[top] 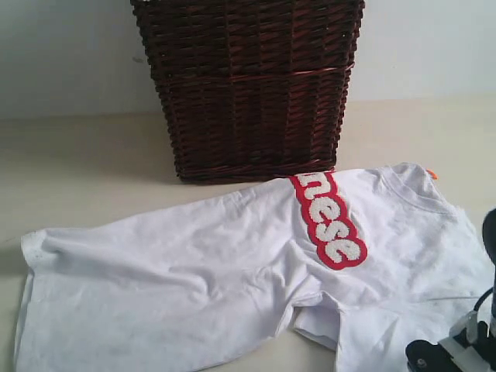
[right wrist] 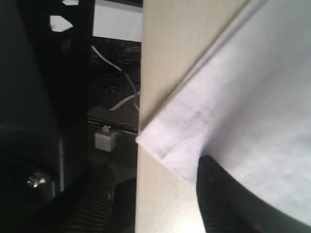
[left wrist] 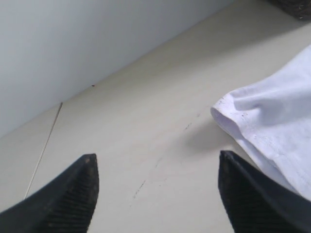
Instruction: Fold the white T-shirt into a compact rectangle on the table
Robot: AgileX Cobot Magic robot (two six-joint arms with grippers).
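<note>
The white T-shirt [top: 232, 271] lies spread across the table [top: 77, 170], partly doubled over, with red-outlined lettering [top: 329, 221] and an orange neck tag [top: 432, 174] at the right. In the right wrist view my right gripper [right wrist: 154, 164] is open at the table's edge. One finger [right wrist: 228, 199] sits over the shirt's hem corner [right wrist: 160, 141] and the other finger [right wrist: 97, 204] hangs off the edge. In the exterior view only its arm [top: 465, 341] shows, low at the right. My left gripper [left wrist: 158, 156] is open above bare table, beside a shirt corner [left wrist: 262, 116], holding nothing.
A dark wicker basket [top: 248, 85] stands at the back centre, just behind the shirt. A pale wall [top: 62, 54] closes the far side. Beyond the table edge in the right wrist view are dark frame parts and cables [right wrist: 116, 92].
</note>
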